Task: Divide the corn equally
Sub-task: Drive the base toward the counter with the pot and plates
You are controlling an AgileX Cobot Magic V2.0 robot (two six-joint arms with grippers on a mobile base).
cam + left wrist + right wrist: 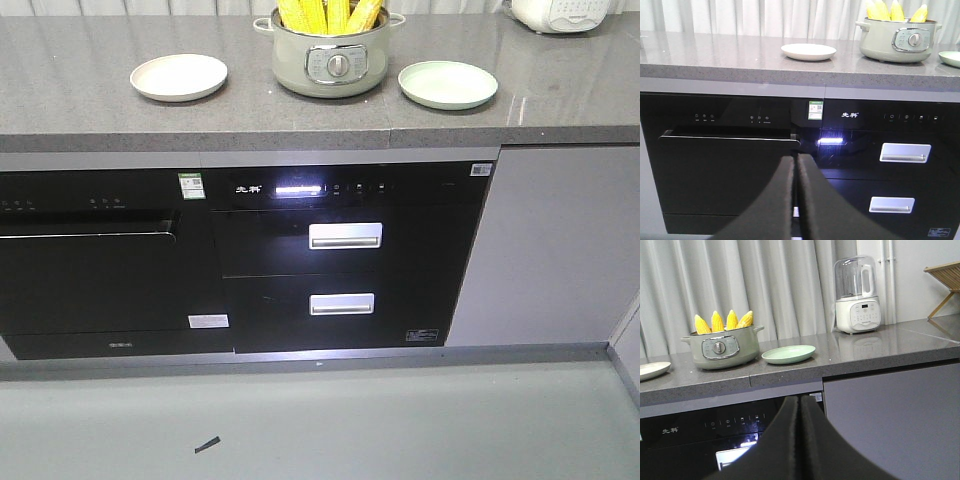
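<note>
The corn (325, 14) stands upright in a pale green cooking pot (330, 60) at the back of the grey stone table (80, 90). The bright yellow cobs are packed together with their pointed ends rising above the rim, and four tips can be counted in the right wrist view. The pot has a dial and buttons on its front and a small handle at each side. A white plate (179, 77) lies on the table to one side of it and a light green plate (448, 84) to the other. Both are near the pot without touching it, and neither has any cob on it. Farther along the table, well apart from the green plate, stands a white blender (856, 295) with a clear jug, and a wooden rack (945, 275) shows at the edge of that view. A pale curtain (740, 280) hangs behind the table. Under the table are black appliances: a glass-fronted unit (95, 260) and, beside it, a drawer cabinet (345, 260) with two silver handles and a lit strip on its panel. Both arms are low, in front of these appliances and below the table's edge. The left fingers (787, 180) are pressed together with nothing between them, and the right fingers (790, 420) are likewise clenched and carry nothing.
</note>
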